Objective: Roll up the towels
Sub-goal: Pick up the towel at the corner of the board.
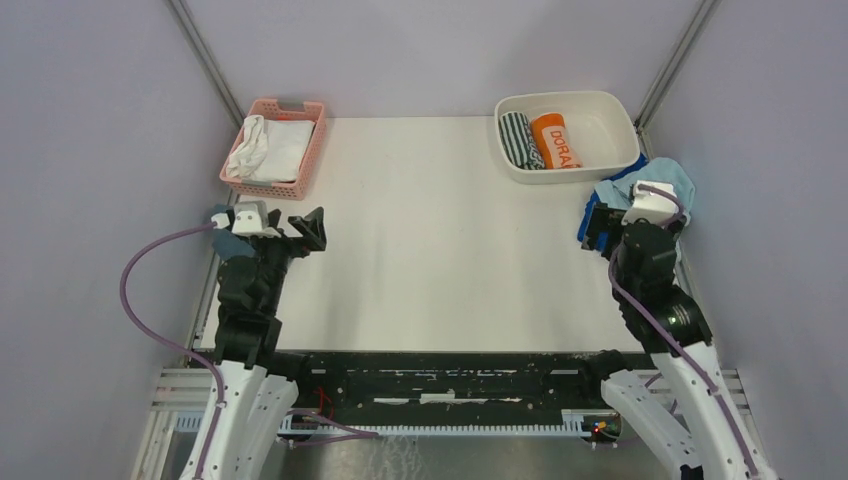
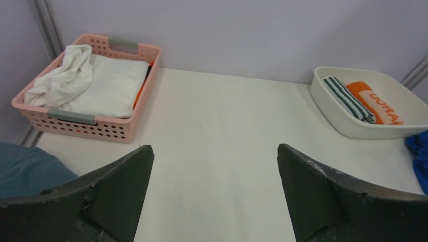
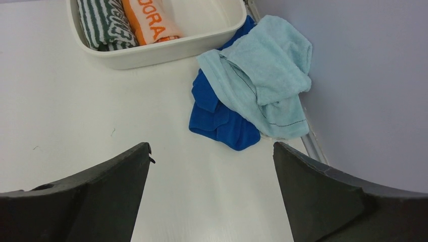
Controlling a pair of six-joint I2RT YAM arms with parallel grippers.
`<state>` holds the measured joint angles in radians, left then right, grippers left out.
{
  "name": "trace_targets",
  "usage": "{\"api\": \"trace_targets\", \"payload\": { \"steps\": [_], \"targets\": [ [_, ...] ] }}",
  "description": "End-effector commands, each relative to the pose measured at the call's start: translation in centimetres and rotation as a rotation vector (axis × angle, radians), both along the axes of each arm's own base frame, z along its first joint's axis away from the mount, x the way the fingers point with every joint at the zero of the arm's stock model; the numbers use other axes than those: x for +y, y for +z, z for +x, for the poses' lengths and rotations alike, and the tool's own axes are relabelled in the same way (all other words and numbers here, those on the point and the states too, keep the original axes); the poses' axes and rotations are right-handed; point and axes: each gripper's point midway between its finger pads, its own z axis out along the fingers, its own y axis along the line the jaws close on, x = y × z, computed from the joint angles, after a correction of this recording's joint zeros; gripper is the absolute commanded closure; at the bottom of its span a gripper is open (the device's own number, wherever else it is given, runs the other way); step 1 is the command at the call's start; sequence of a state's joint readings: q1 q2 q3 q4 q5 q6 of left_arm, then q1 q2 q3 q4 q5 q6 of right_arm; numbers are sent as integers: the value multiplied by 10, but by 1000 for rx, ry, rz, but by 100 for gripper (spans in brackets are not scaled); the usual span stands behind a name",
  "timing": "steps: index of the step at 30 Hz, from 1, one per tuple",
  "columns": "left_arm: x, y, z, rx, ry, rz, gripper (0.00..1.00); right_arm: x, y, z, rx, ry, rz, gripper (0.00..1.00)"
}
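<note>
- Noted a dull teal-grey cloth (image 2: 25, 169) at the far left edge, just beside the left arm (image 1: 250, 290).
- Saw a pink basket (image 1: 283, 104) at the far left corner of the counter (image 1: 440, 250), holding white cloths (image 1: 268, 148): one folded flat, one crumpled over its left side.
- Found the left jaws spread wide and holding nothing, hanging over bare counter on the near side of the basket and apart from it.
- Saw nothing but white counter top between the two arms in the overhead view.
- Spotted a white tub (image 1: 565, 96) at the far right corner, with two rolls lying side by side in its left half: a green-and-white striped roll (image 1: 518, 140) and, touching it on the right, an orange roll (image 1: 556, 142) with orange lettering on a pale band.
- Located the towels in a loose heap just off the tub's near right corner, unrolled.
- Made out the royal blue towel (image 3: 217, 121) at the bottom, flat on the counter and touching the tub wall.
- Made out the light blue towel (image 3: 262, 75) crumpled on top of it, reaching towards the right wall.
- Found the right jaws spread wide and empty on the right arm (image 1: 655, 270), poised above the counter just short of the heap, not touching it.
</note>
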<state>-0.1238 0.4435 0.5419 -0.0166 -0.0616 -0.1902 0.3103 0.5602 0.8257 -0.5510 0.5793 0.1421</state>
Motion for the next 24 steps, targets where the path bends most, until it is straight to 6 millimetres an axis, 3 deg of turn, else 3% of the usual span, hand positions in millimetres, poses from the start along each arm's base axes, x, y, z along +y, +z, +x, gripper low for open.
{"api": "trace_targets", "payload": {
  "steps": [1,7,9,16,21,24],
  "targets": [
    [-22,24,-3,-46,-107,-18,1,-3,8,19,70,-77,-15,0],
    [-26,11,0,-4,-102,19,1,-13,-20,58,191,-207,-43,0],
    [-27,11,0,-2,-102,25,1,-27,-29,72,210,-269,-2,0],
    [-35,7,-1,12,-127,41,1,-103,-82,115,261,-492,90,0],
    [-33,8,-4,6,-120,49,1,-119,-116,150,310,-429,94,2],
    [-28,7,-5,8,-94,57,1,-131,-129,159,341,-422,64,4]
  ]
}}
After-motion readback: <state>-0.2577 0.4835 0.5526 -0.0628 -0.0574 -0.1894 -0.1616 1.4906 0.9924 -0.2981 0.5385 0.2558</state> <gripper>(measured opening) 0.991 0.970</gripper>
